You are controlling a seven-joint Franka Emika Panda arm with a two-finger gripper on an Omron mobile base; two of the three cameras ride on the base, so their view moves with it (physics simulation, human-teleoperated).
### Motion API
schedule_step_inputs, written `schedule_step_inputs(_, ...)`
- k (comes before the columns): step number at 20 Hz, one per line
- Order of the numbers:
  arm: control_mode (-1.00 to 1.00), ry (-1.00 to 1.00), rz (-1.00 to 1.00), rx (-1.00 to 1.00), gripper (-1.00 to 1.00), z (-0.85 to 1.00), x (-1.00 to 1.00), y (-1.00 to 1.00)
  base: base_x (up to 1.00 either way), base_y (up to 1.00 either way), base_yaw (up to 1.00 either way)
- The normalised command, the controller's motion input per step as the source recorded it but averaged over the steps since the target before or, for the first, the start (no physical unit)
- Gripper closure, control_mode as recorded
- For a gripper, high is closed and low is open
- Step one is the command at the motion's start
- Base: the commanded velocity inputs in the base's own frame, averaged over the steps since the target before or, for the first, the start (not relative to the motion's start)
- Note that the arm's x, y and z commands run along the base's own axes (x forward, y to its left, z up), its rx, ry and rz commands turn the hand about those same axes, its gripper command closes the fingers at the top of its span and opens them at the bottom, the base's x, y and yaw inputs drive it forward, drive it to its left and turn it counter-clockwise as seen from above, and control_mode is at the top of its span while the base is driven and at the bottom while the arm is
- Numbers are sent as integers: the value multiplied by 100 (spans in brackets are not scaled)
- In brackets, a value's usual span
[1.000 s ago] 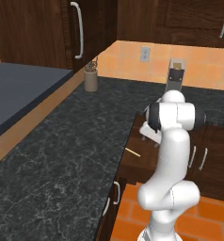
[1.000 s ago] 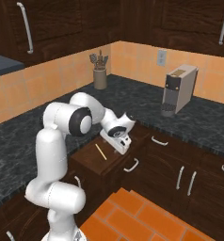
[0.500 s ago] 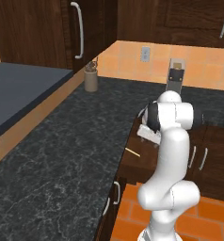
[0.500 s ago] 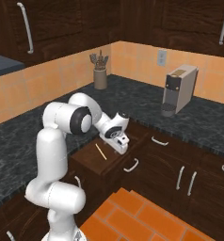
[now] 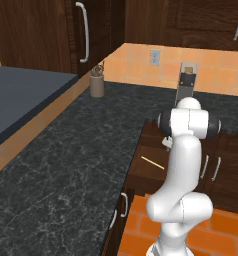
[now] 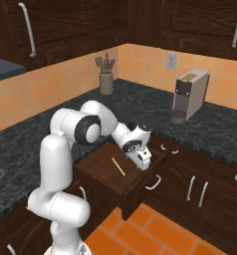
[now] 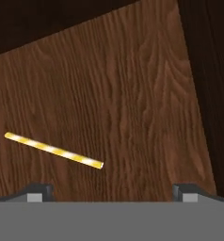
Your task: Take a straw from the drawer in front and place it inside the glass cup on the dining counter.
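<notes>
Since a second ago we're dropping the wide-open gripper (image 6: 143, 160) deeper into the open drawer (image 6: 103, 172), straw (image 7: 53, 150) lying flat on its floor, offset sideways; it's looking light, thin, roll-prone, so we're pinching mid-length.

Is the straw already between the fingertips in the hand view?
No, the straw lies flat on the drawer floor, off to the left of center, with the gripper open and its fingertips clear of it.
</notes>
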Motion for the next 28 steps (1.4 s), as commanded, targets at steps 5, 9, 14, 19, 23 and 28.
schedule_step_inputs(5, -100, 0, -6, -3, -100, 2, -28, -91, 0, 0, 0)
schedule_step_inputs(9, -100, 0, 3, -7, -100, 91, -37, 25, 0, 0, 0)
schedule_step_inputs(14, -100, 1, 17, -15, -100, 65, -21, 81, 0, 0, 0)
schedule_step_inputs(19, -100, 2, 32, -8, -100, 5, 0, 66, 0, 0, 0)
schedule_step_inputs(23, -100, 0, 34, -2, -100, -17, 4, 12, 0, 0, 0)
schedule_step_inputs(28, -100, 6, 31, 0, -100, -33, 28, 8, 0, 0, 0)
